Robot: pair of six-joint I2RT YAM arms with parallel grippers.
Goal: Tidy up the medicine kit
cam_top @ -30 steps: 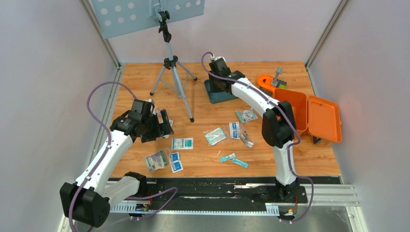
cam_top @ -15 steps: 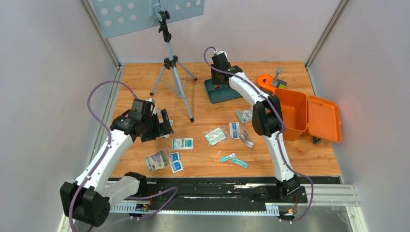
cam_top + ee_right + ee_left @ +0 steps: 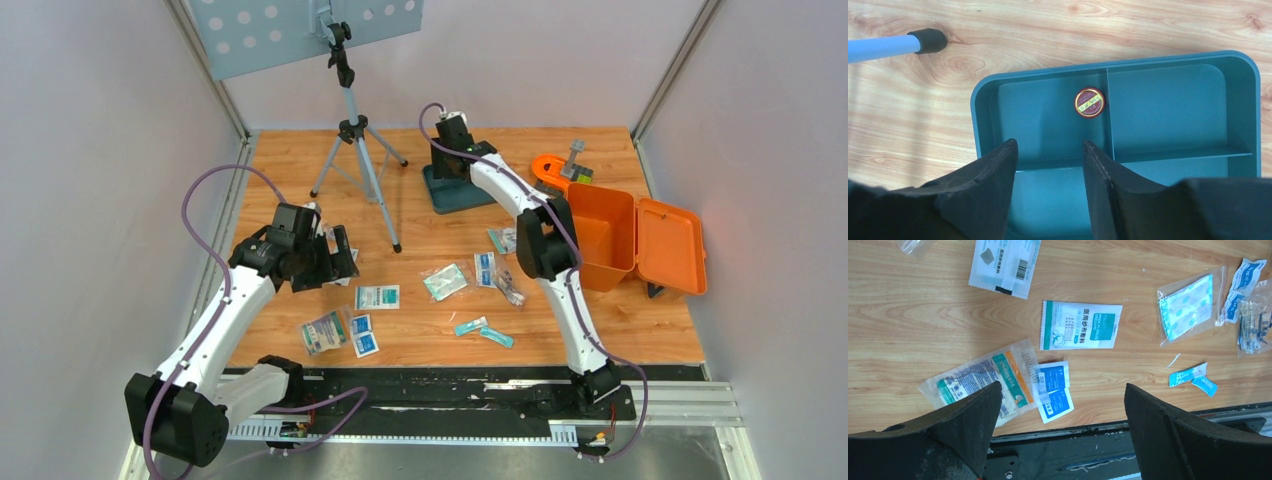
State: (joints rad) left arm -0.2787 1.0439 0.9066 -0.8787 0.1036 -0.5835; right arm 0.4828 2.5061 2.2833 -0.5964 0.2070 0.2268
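Right gripper (image 3: 1049, 145): jaws partly apart with nothing between them, poised over the teal tray (image 3: 1168, 105).
Round tin (image 3: 1089, 102): lying in a tray compartment at 1 to 2 o'clock of the fingertips, close against the divider, clear of both fingers.
Left gripper (image 3: 1063, 389): jaws spread wide and empty, hanging above the loose packets and touching none.
Under the left gripper: blue sachets (image 3: 1053, 390) and an orange-green pack (image 3: 980, 380) closest; white-green dressing pack (image 3: 1080, 331) at 12 o'clock; clear bag of plasters (image 3: 1188, 307) at 2 o'clock; teal strips (image 3: 1193, 377) at 3 o'clock.
Medicine kit (image 3: 605, 240): at 3 o'clock on the table seen from above, open-lidded, well apart from the tray at 12 o'clock; no supplies visible inside.
Done: judging from the layout, one tin placed in the tray and little else.
Left: nearly everything, it seems. Scattered packets from the centre round to 7 o'clock to be gathered and sorted; tray probably to go into the kit; lid to be shut and latched.
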